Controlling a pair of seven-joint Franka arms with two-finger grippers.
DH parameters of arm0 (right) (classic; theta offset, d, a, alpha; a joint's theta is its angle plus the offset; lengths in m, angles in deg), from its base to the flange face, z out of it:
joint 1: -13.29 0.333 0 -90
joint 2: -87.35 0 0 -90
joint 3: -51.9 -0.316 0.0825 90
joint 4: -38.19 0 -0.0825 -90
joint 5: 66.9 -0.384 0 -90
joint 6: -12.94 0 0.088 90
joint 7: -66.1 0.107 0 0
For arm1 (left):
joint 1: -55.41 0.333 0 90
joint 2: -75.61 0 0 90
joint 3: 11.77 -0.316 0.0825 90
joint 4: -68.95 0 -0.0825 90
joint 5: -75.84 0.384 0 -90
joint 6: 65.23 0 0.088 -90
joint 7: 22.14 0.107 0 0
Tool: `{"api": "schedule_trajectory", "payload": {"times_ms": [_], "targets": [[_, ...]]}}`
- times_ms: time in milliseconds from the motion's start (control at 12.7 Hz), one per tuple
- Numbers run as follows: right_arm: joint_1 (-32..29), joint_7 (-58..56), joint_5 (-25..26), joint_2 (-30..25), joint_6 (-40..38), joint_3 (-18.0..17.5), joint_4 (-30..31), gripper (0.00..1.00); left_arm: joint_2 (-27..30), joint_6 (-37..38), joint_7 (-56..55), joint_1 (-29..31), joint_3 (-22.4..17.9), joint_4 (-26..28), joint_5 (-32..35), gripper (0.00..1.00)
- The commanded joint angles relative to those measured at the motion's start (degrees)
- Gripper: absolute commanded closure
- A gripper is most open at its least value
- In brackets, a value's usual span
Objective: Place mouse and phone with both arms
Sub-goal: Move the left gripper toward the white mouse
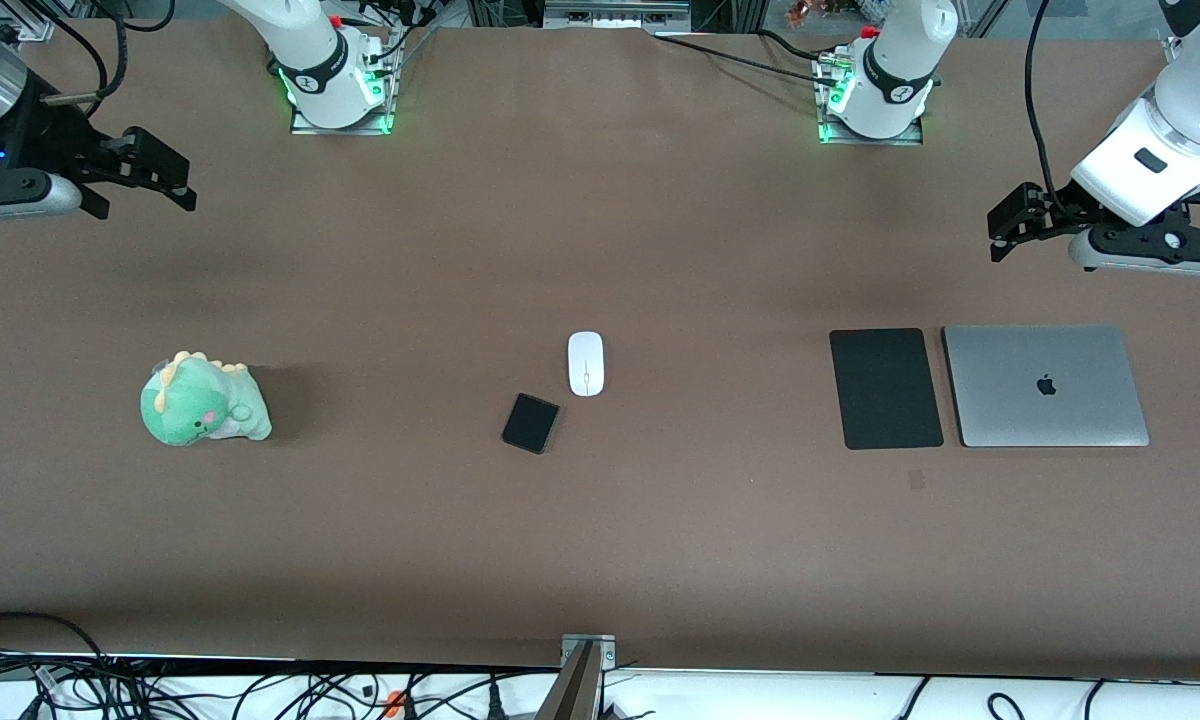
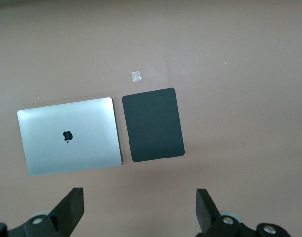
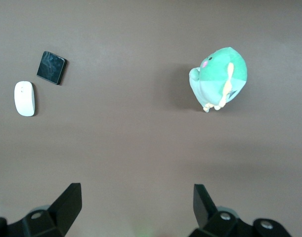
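Where the brown counter [image 1: 600, 560] lies bare at its middle, the glossy white mouse [image 1: 586, 363] sits just beside the small black phone [image 1: 531, 423], which lies slightly nearer the front camera. Wide open room surrounds both. The left gripper [image 1: 1005, 225] hangs over the counter's end near the mouse pad [image 1: 885, 388], the right gripper [image 1: 165, 180] over the other end; both have jaws wide, holding nothing.

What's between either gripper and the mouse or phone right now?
Nothing visible. The mouse and phone lie mid-table with bare tabletop around them. The left gripper hangs open near the mouse pad and laptop; the right gripper hangs open near the plush dinosaur.
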State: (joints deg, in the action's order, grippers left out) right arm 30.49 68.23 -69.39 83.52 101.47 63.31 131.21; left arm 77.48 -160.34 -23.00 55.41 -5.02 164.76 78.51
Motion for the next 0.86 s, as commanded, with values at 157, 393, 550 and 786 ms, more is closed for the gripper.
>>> {"api": "schedule_trajectory", "payload": {"times_ms": [157, 393, 550, 786], "targets": [[-0.41, -0.11, -0.06, 1.01, -0.20, 0.19, -4.77, 0.00, 0.33, 0.71, 1.30, 0.52, 0.11, -0.01, 0.15, 0.00], [-0.32, -0.11, -0.05, 1.02, -0.11, 0.19, -5.40, 0.00, 0.33, 0.80, 1.12, 0.52, 0.11, 0.08, 0.15, 0.00], [-0.32, -0.46, 0.12, 0.85, -0.20, 0.27, -5.75, 0.00, -0.20, 1.24, 0.51, 0.61, 0.11, 0.08, 0.06, 0.00], [-0.50, 0.14, 3.36, 0.93, -0.20, 0.27, -7.68, 0.00, -0.29, 1.59, 0.59, 0.44, 0.20, -0.01, 0.06, 0.00]]}}
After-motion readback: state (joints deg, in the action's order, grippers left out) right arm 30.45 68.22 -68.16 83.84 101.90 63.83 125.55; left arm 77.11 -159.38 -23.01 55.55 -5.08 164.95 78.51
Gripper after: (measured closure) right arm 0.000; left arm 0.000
